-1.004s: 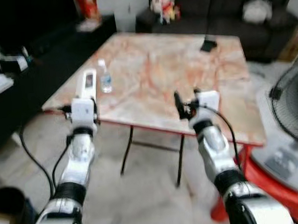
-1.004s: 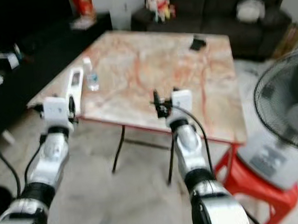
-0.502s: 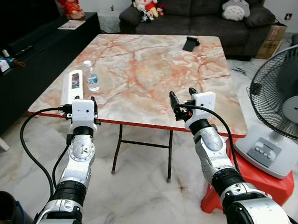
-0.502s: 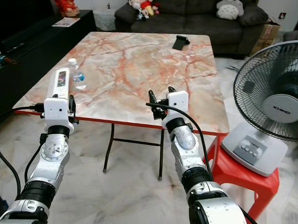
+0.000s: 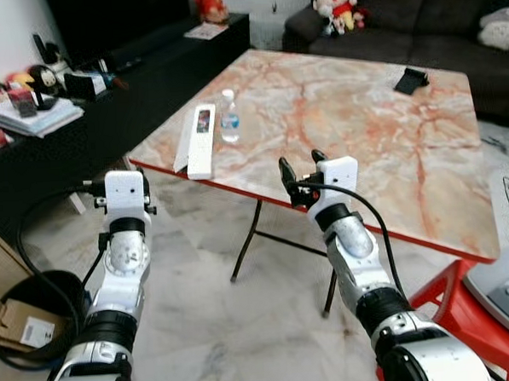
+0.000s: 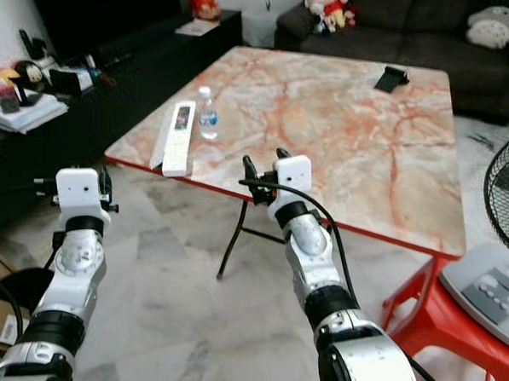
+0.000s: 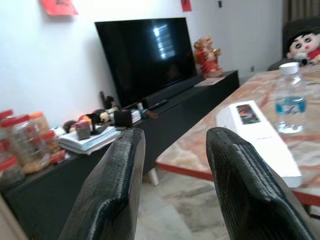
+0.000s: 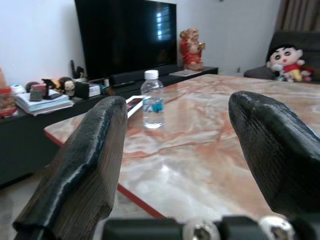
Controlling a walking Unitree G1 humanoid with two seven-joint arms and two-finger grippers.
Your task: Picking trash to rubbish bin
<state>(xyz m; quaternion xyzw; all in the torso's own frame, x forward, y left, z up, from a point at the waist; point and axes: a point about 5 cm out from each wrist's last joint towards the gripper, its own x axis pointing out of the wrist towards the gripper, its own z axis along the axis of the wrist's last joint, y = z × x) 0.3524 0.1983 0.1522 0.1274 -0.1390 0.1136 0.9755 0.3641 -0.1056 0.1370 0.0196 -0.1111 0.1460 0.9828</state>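
Observation:
A clear plastic bottle (image 5: 229, 128) with a blue label stands upright near the left edge of the marble table (image 5: 362, 125), beside a long white box (image 5: 199, 142). A black bin (image 5: 38, 287) holding a piece of cardboard sits on the floor at the lower left. My left gripper (image 5: 121, 176) is raised over the floor, left of the table, and its fingers (image 7: 110, 190) are spread with nothing between them. My right gripper (image 5: 300, 164) hovers at the table's near edge, open and empty, with the bottle (image 8: 152, 106) well ahead of it.
A small black object (image 5: 411, 80) lies at the table's far side. A black TV console (image 5: 104, 87) with clutter runs along the left. A sofa with plush toys (image 5: 339, 2) stands behind. A fan (image 6: 507, 203) and a red stool (image 5: 448, 291) are at the right.
The whole view has swung left, so the table now sits further right and the bin and console show more. Both arms hold the same raised pose, fingers still open.

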